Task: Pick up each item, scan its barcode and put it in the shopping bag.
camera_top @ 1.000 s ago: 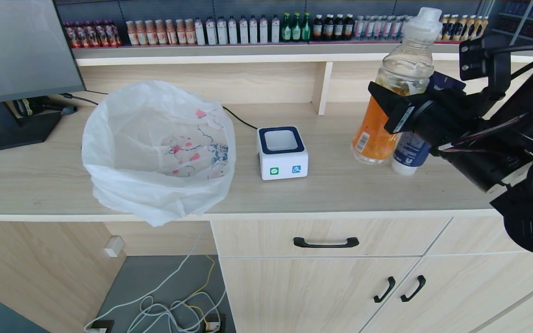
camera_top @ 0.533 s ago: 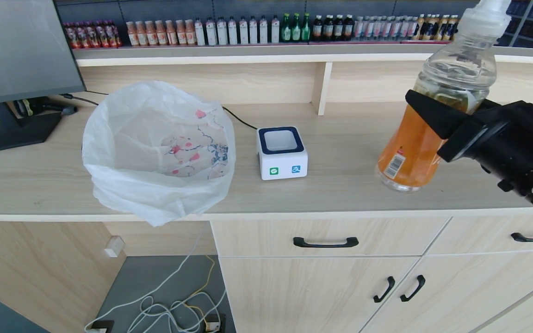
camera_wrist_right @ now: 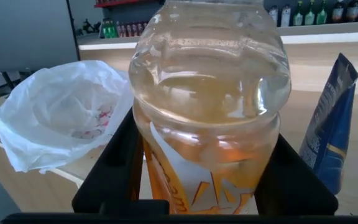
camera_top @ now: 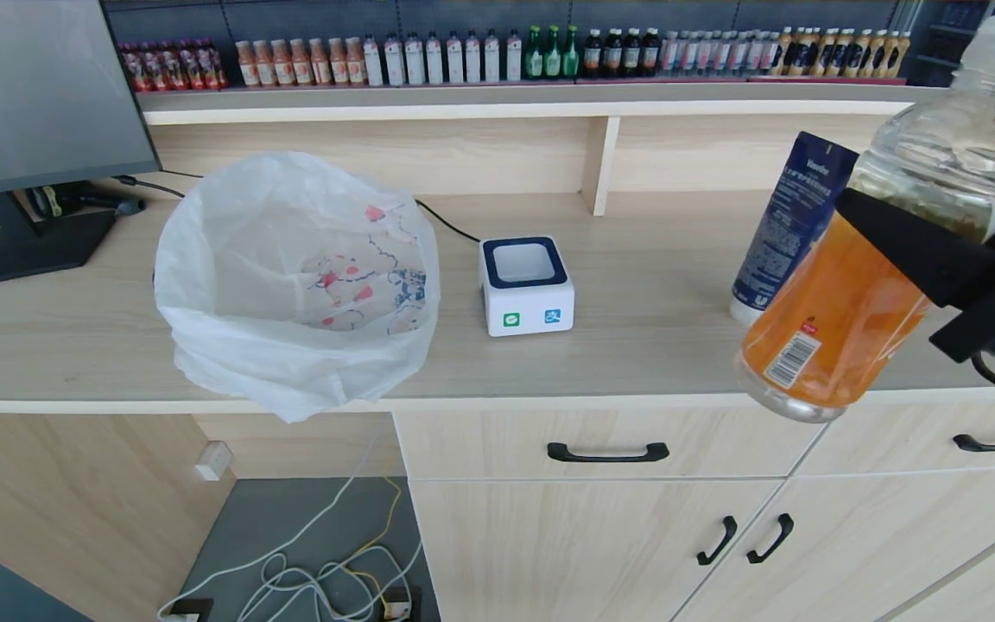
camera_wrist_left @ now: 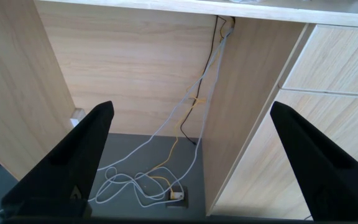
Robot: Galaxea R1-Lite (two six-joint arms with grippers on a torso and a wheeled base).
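The right tool pinches the orange drink bottle, its cap cut off; the left tool is spread.

head view looks down on the counter; right wrist view, close behind the bottle, shares the bag

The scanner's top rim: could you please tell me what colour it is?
Dark blue, framing the pale window on the white scanner; it shows best in the head view.
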